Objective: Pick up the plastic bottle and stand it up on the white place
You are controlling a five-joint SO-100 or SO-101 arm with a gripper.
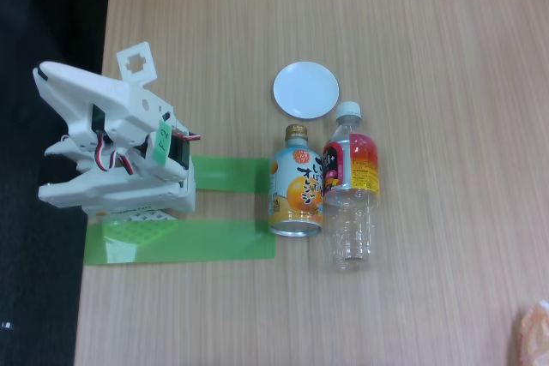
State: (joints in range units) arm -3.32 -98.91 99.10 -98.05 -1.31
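While the arm [116, 143] sits folded up at the left edge of the wooden surface [429, 40] in the fixed view, it's basically curled over its own base, white links stacked on each other with red and black wires showing in the middle and a green tag on one side. Honestly can't tell if the jaws are open or closed from this angle, everything's bunched together. Two strips of green tape [214, 242] run out from under the base toward the bottles. The plastic bottle [350, 186] is lying flat on its side well to the right of the arm, long axis running up-down in the picture, white cap pointing up toward the white place [305, 89], clear bottom end pointing down. Cap sits just beside the dish's lower right rim. Right next to it on the left, pretty much parallel, lies the orange-drink can [296, 182], gold cap also pointing up.
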